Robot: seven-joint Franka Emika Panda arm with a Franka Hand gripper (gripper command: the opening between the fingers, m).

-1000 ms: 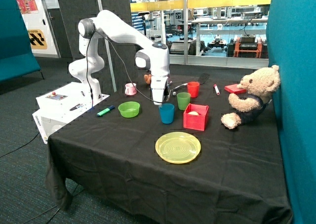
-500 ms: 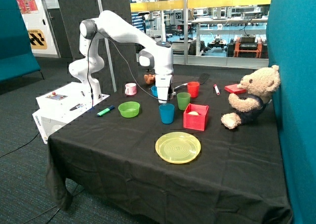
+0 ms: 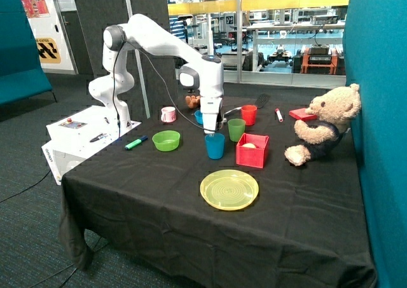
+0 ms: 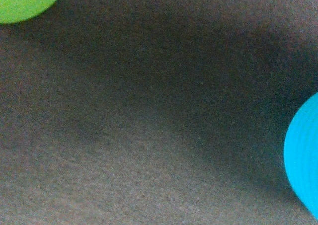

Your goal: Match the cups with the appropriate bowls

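We see the white Franka arm's gripper (image 3: 210,130) low over the black tablecloth (image 3: 159,199), just behind the small blue plastic tumbler (image 3: 215,145) and above its rim; whether the gripper is released or clenched we cannot tell, as the outside view hides it and the wrist view shows none of it. The blue tumbler stands upright near the table's middle, between the bright green round plastic bowl (image 3: 166,140) and the red square box (image 3: 252,150). The small green plastic tumbler (image 3: 236,129) stands upright just behind the red box, with the red cup (image 3: 249,114) behind it. The blue round plastic bowl (image 3: 199,116) shows only in part, behind the arm's wrist. Neither tumbler sits in a bowl.

Also noted: a large flat yellow plate (image 3: 229,189) toward the front edge, a small pink-white mug (image 3: 168,114) at the back, a green marker (image 3: 135,143) beside the green bowl, and a tan teddy bear (image 3: 324,124) sitting at the far side.

Wrist view: dark cloth, a green edge (image 4: 22,1) and a blue edge (image 4: 304,155) in opposite corners.
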